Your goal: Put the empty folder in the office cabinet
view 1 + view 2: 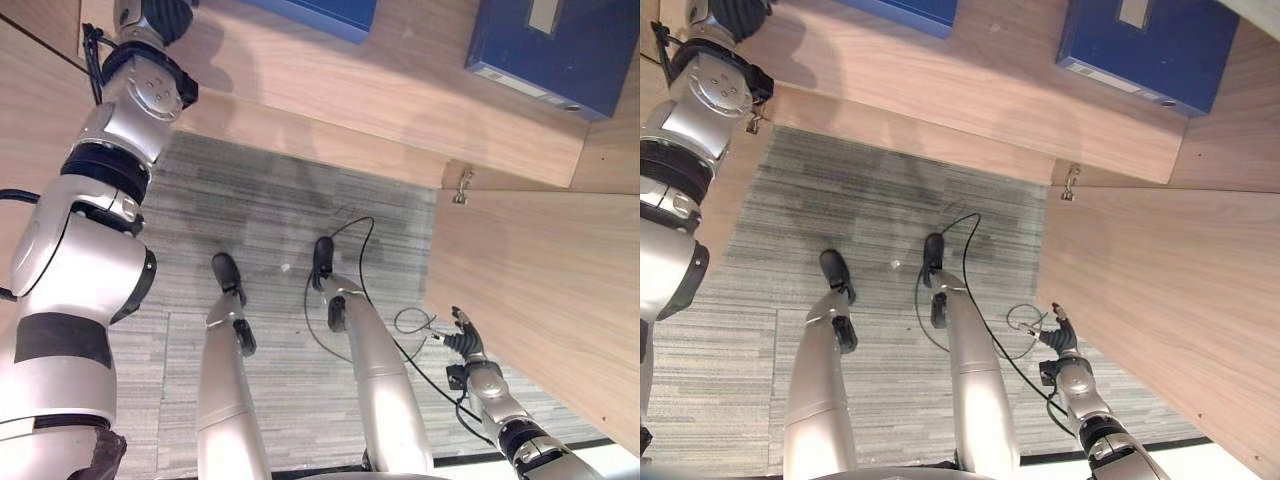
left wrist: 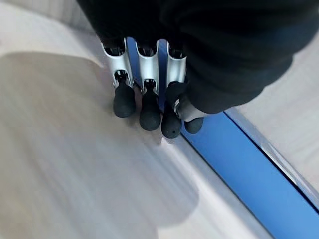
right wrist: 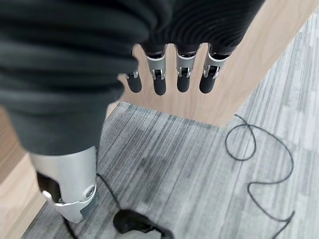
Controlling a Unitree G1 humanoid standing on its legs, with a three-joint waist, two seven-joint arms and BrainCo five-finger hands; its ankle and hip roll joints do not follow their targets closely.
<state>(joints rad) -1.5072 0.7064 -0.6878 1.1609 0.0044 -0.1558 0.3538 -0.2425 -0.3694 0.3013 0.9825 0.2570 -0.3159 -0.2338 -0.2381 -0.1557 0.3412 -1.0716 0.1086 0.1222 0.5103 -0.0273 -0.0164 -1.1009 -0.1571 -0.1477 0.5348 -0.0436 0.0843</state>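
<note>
A blue folder lies along the light wood shelf of the cabinet, and it also shows at the top edge of the left eye view. My left arm reaches up to that shelf. In the left wrist view my left hand has its fingers curled down with the thumb tip against them, beside the folder's edge. My right hand hangs low beside the open cabinet door, its fingers straight and holding nothing.
A second, darker blue folder with a label stands on the shelf further right. The door's metal hinge sits at the shelf's front edge. Grey striped carpet lies below.
</note>
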